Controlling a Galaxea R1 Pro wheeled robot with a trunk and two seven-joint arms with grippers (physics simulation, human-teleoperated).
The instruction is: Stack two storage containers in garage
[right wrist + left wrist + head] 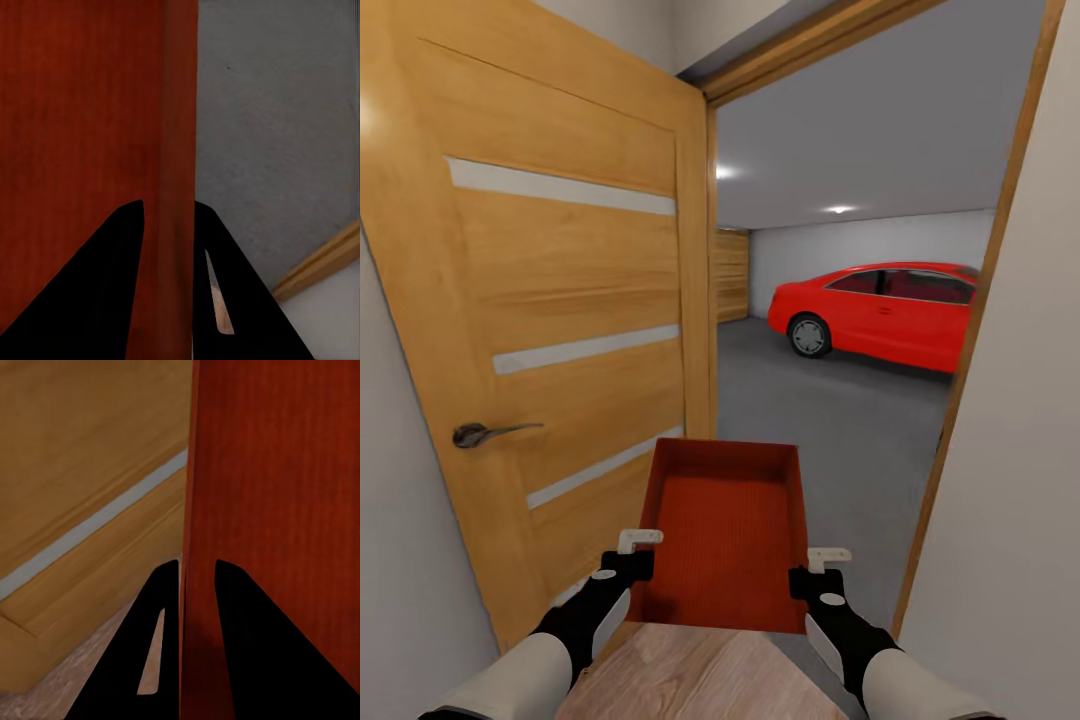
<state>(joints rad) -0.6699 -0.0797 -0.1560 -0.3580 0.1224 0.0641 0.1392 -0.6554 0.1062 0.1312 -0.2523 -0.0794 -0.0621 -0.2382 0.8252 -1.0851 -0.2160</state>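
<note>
Stage: carrying one orange-red rectangular open-top bin (725, 530) through open wooden door (550, 330) | left gripper (632, 556) and right gripper (818, 570) each pinching a side wall | dark grey garage floor (840, 420) lying ahead; placing and stacking are remaining.

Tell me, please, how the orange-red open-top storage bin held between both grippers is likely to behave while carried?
The orange-red open-top storage bin probably stays stiff: its straight walls show no sag. It looks empty, so it is likely light. The left gripper and right gripper each pinch only a thin side wall, so it could slip or tilt if jolted.
</note>
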